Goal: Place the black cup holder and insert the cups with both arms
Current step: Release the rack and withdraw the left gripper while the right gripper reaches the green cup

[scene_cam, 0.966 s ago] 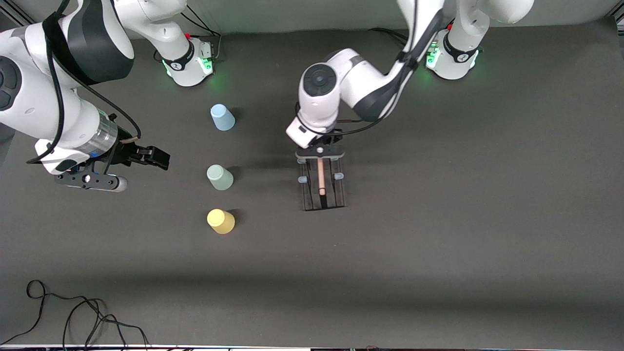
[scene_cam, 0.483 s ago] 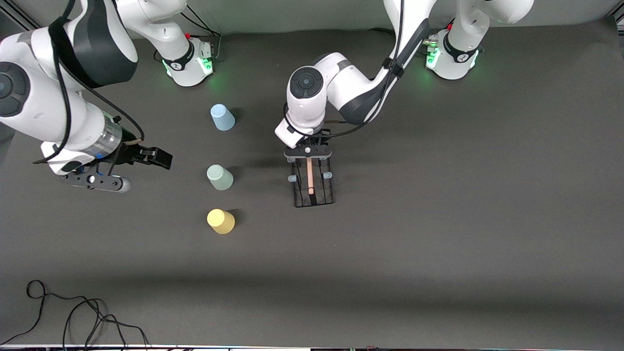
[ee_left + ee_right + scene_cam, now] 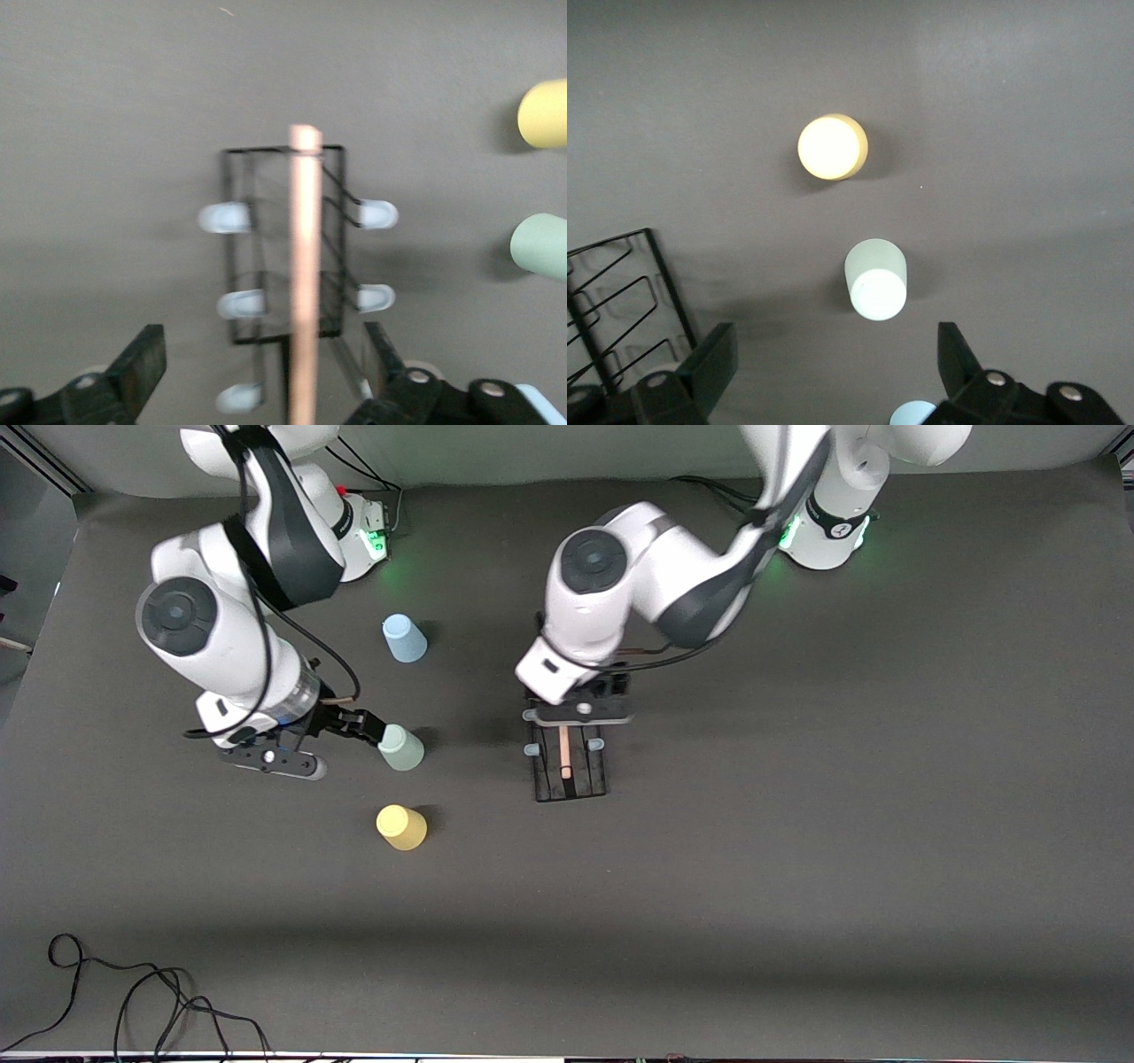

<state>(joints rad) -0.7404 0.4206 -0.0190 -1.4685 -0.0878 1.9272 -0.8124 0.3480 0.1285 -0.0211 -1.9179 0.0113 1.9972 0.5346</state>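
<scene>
Left gripper (image 3: 266, 372): pointing down over the black cup holder (image 3: 570, 762), fingers spread wide to either side of the wooden handle (image 3: 305, 266), holding nothing. Holder stands mid-table. Right gripper (image 3: 833, 372): high above the pale green cup (image 3: 401, 747), fingers wide apart, empty. Blue cup (image 3: 404, 638) and yellow cup (image 3: 401, 826) stand in line with it.

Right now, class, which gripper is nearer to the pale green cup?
Right. The right gripper, open, is high above the pale green cup. The left gripper, open, hangs over the black cup holder, well away from that cup.
</scene>
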